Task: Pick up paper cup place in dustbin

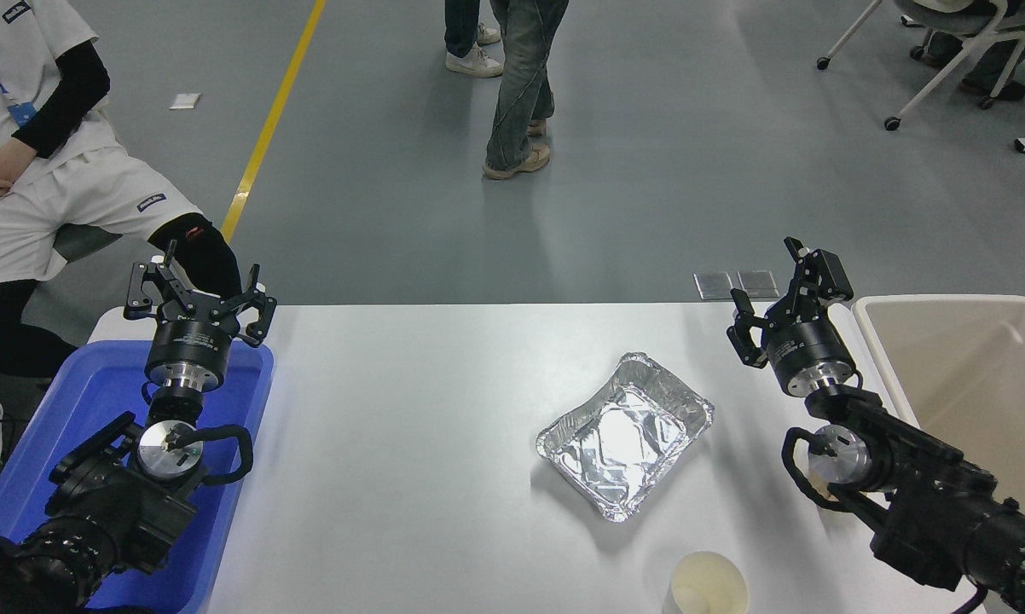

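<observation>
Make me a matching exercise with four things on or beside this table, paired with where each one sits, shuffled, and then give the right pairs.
Things:
1. paper cup
2. foil tray
3. dustbin
4. blue plastic bin

Places:
A. middle of the table
B. table's right end
C. near edge of the table
D. table's left end, under the left gripper

Pairs: 1-C, 2-A, 3-B, 4-D

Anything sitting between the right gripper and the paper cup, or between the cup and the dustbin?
A light tan object, partly hidden by the right arm, sits between the cup and the dustbin. The paper cup stands at the table's near edge. The foil tray lies farther out, off both paths. The right gripper is empty; the dustbin is right of it.
</observation>
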Controlling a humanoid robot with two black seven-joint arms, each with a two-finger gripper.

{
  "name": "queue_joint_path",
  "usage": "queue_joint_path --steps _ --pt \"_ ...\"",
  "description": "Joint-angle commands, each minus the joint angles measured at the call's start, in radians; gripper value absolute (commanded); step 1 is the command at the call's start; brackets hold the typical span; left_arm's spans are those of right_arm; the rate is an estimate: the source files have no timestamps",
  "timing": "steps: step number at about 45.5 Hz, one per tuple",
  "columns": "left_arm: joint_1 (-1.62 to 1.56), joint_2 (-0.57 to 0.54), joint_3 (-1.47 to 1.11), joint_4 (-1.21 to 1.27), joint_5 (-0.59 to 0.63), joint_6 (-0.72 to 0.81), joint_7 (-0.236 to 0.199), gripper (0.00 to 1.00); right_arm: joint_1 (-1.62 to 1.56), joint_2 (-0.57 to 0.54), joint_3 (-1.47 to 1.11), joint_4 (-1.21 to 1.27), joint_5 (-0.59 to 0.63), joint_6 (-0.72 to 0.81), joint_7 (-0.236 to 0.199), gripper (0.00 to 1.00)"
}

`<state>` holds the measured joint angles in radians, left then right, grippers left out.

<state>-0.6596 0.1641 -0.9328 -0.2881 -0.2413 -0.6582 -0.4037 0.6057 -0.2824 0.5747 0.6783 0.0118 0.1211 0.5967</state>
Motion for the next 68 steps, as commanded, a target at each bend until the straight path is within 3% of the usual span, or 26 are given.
queue_joint_path --steps 1,68 --pt "0.000 0.000 -0.001 0.000 -0.001 0.000 0.000 0.99 -0.004 -0.006 -0.012 0.004 0.000 0.000 0.000 1.00" --pt "0.000 0.000 0.000 0.001 -0.001 0.000 -0.001 0.99 0.058 -0.047 -0.104 0.000 -0.007 0.002 0.000 1.00"
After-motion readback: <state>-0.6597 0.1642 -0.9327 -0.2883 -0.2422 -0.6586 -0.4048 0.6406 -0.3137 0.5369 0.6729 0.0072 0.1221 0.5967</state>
